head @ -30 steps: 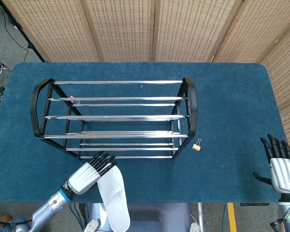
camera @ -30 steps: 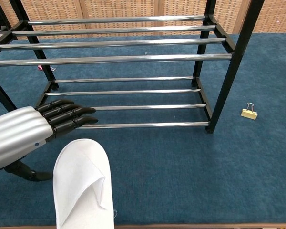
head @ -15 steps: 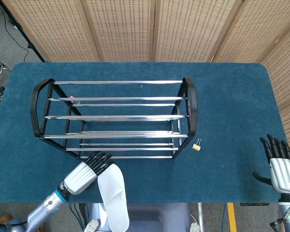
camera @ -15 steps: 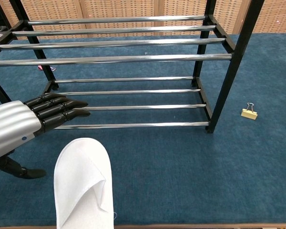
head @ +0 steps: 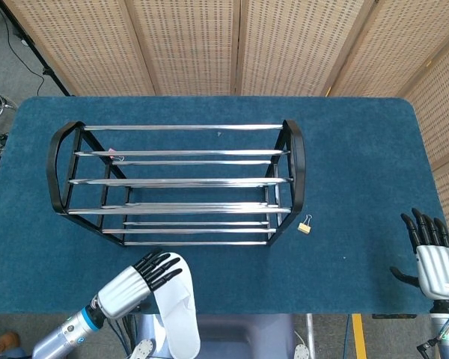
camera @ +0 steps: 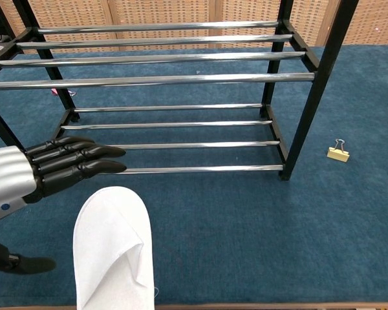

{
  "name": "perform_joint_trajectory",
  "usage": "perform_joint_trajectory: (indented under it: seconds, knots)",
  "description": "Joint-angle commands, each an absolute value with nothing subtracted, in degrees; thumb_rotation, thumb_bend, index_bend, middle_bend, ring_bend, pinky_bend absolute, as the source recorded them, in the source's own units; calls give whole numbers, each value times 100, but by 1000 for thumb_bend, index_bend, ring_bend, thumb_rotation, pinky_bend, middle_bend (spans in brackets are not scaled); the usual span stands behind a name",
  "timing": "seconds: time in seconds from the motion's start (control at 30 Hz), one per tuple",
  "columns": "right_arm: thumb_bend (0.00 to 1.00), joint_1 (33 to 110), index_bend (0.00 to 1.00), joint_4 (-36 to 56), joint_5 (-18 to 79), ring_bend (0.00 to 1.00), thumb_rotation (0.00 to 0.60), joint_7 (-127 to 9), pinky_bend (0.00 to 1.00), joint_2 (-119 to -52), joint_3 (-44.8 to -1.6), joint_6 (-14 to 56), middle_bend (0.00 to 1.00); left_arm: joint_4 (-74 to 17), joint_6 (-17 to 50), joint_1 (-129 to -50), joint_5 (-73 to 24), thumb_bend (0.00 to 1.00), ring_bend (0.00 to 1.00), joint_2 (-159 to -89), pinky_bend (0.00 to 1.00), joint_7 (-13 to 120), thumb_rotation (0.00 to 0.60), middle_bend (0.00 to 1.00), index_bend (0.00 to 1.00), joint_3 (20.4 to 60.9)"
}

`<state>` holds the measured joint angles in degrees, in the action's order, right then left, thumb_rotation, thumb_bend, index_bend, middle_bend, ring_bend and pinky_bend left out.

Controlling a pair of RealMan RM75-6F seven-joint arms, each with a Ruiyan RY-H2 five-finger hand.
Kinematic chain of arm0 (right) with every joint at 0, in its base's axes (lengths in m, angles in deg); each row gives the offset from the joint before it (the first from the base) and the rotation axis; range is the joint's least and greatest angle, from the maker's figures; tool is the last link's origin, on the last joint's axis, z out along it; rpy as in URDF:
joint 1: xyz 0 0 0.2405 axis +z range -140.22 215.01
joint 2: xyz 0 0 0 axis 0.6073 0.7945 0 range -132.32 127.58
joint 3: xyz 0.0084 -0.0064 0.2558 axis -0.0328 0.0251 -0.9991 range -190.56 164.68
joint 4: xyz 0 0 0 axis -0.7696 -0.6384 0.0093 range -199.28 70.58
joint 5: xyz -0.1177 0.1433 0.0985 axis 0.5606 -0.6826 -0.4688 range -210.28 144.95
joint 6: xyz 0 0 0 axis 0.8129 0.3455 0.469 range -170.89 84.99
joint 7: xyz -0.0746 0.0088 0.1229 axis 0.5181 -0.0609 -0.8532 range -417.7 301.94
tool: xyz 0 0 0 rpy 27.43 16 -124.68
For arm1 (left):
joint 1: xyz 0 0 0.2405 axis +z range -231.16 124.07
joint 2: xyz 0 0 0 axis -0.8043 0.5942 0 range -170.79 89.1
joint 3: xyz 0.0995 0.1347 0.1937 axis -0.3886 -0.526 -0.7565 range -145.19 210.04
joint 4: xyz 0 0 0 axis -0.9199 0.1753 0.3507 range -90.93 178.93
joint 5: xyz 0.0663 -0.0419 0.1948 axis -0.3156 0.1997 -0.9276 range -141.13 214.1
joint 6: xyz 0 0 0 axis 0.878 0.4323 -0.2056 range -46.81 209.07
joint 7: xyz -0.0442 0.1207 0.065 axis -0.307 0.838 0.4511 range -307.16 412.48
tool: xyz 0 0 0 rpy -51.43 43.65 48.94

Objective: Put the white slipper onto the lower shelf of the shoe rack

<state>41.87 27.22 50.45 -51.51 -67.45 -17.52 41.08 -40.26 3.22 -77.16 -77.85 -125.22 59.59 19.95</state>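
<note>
The white slipper (camera: 112,248) lies toe-forward on the blue table at its near edge, in front of the rack; from the head view the slipper (head: 175,313) hangs partly past the edge. The black-and-chrome shoe rack (head: 178,183) stands mid-table, and its lower shelf bars (camera: 174,145) are bare. My left hand (camera: 35,172) hovers just left of the slipper, fingers stretched flat toward the rack, holding nothing; it shows as the left hand (head: 138,283) from above. My right hand (head: 434,258) hovers open above the table's right near corner, far from the slipper.
A small yellow binder clip (head: 304,226) lies on the cloth right of the rack's front leg, also seen as the clip (camera: 338,152). A tiny pink item (head: 112,152) sits under the rack's back left. Woven screens stand behind the table.
My left hand has drawn back toward the table's near edge and slid left, away from the rack's front bar. The slipper has barely moved. The right hand stayed put.
</note>
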Motion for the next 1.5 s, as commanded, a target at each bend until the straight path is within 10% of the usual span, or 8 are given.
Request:
perform_joint_trajectory:
  seconds: [0.03, 1.5]
  knots:
    - [0, 4190, 0, 2723, 5044, 0, 600, -5154, 0, -6742, -1753, 4103, 0, -4171, 313, -7780, -7939, 0, 0, -12454, 0, 5922, 600, 0, 0, 1913]
    - [0, 4187, 0, 2710, 5015, 0, 600, -5288, 0, -6681, -1754, 4064, 0, -4905, 1573, -7590, -6200, 18, 0, -13479, 154, 7805, 600, 0, 0, 2550]
